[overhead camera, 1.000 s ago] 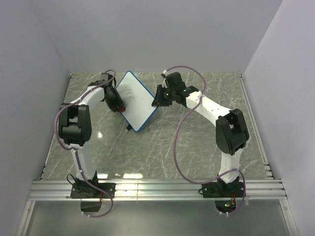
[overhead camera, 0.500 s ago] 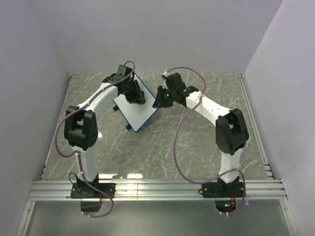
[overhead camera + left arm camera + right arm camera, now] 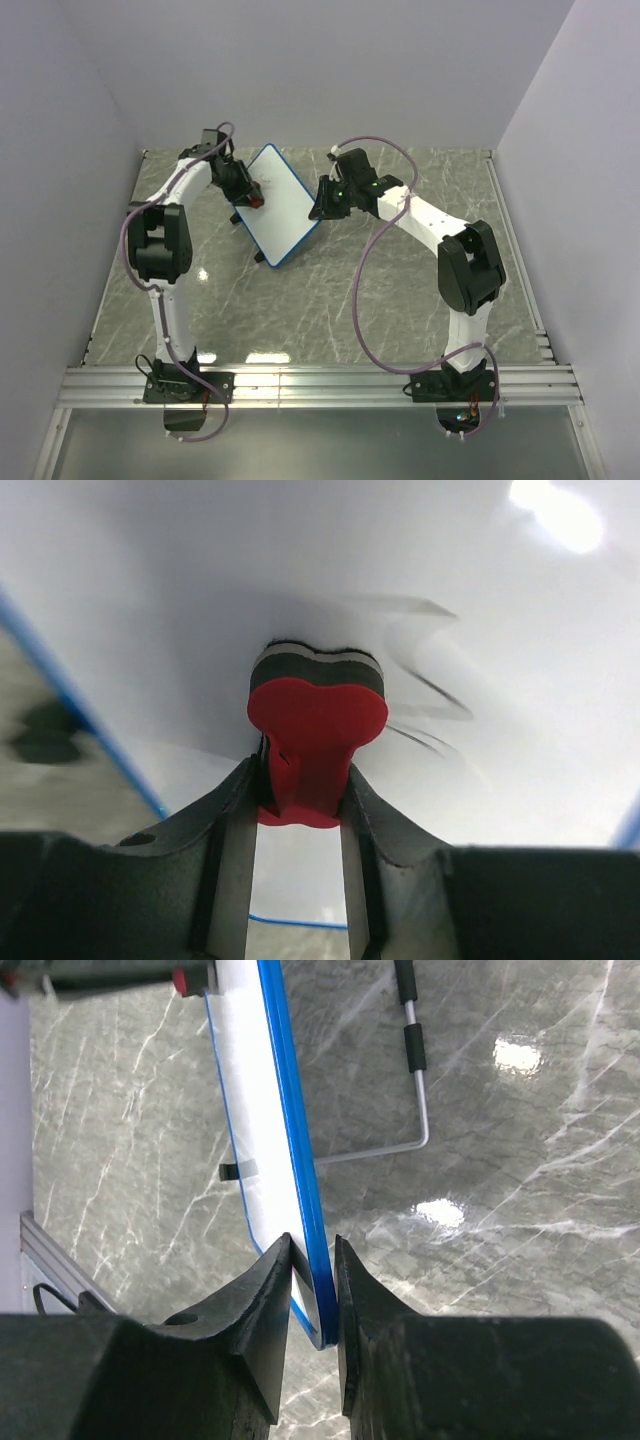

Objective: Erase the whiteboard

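White with a blue rim and rounded corners, the small rectangular whiteboard [image 3: 285, 205] stands tilted on the far half of the grey marble-patterned table [image 3: 330, 300], left of its middle and near its far edge, between the two grippers. One small black foot [image 3: 262, 260] shows under its near corner.

The right gripper [image 3: 313, 1260] grasps the whiteboard [image 3: 250, 1110] by its right-hand blue rim, one jaw on each side of the rim near a corner. In the overhead view this gripper [image 3: 318, 205] sits just beside the board's right edge.

The left gripper [image 3: 305, 780] is clenched on a red-and-black eraser block [image 3: 316, 720], its jaws pinching the red handle, and the black felt side is pressed against the white face [image 3: 200, 600]. From above, that gripper [image 3: 250, 195] and the eraser [image 3: 257, 200] meet the board at its left edge.

Faint grey streaks [image 3: 420, 680] lie to the right of the eraser; they are blurred, and from above they can just be made out. A thin bent metal rod with black sleeves [image 3: 424, 1110] shows behind the board in the right wrist view; how it joins the board is hidden.
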Available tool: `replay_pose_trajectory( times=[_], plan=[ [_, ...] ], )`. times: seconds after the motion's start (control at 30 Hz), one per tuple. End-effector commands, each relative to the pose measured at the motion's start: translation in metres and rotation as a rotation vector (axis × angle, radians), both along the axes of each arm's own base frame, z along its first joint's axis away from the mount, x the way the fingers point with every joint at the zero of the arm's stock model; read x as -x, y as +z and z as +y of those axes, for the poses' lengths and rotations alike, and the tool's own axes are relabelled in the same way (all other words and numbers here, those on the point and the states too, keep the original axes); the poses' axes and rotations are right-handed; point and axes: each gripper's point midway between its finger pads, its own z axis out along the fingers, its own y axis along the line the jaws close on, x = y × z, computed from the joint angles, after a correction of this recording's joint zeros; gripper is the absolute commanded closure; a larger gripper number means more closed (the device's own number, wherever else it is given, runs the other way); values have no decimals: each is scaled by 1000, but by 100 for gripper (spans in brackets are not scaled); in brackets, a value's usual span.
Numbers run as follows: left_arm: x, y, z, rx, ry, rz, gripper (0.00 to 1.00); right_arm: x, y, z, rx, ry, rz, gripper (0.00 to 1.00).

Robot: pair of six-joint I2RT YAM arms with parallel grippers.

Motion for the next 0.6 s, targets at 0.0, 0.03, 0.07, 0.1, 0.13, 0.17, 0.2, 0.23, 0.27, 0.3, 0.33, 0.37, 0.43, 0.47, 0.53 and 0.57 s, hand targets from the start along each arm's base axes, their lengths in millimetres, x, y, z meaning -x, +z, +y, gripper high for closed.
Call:
replay_pose_trajectory(
  times=[0.0,0.03,0.07,0.1,0.13,0.17,0.2,0.23,0.27,0.3,0.33,0.37,0.43,0.47,0.53,0.57],
  plan=[
    [-7,-64,24,-135,18,57,100,54,-37,7,89,120,150,100],
    [-7,-68,25,-138,18,67,100,54,-37,7,90,121,149,100],
    [-9,-67,25,-135,16,60,100,54,-37,7,91,122,149,100],
    [-9,-68,23,-126,13,59,100,53,-37,7,92,122,146,100],
    [-10,-64,20,-113,8,49,100,54,-37,7,93,122,149,100],
    [-10,-60,14,-84,-2,43,100,54,-38,8,95,126,148,100],
    [-12,-53,10,-67,-12,27,100,53,-38,8,95,125,150,100],
    [-12,-46,1,-45,-36,15,100,53,-38,8,94,124,151,100],
    [-10,-39,-8,-20,-68,5,100,53,-40,8,95,123,153,100],
    [-12,-29,-16,-7,-92,-16,100,53,-40,8,95,123,158,100],
    [-10,-20,-28,0,-126,-34,100,52,-40,9,93,123,155,100],
    [-9,-13,-36,3,-153,-51,100,52,-41,9,95,123,158,100],
    [-6,10,-59,45,-210,-92,100,51,-41,10,94,124,158,100],
    [-6,16,-66,62,-225,-103,100,51,-42,10,95,124,159,100],
    [-7,33,-80,99,-253,-131,100,50,-42,11,94,125,161,100],
    [-10,38,-82,108,-244,-137,100,49,-43,11,94,125,160,100]
  ],
)
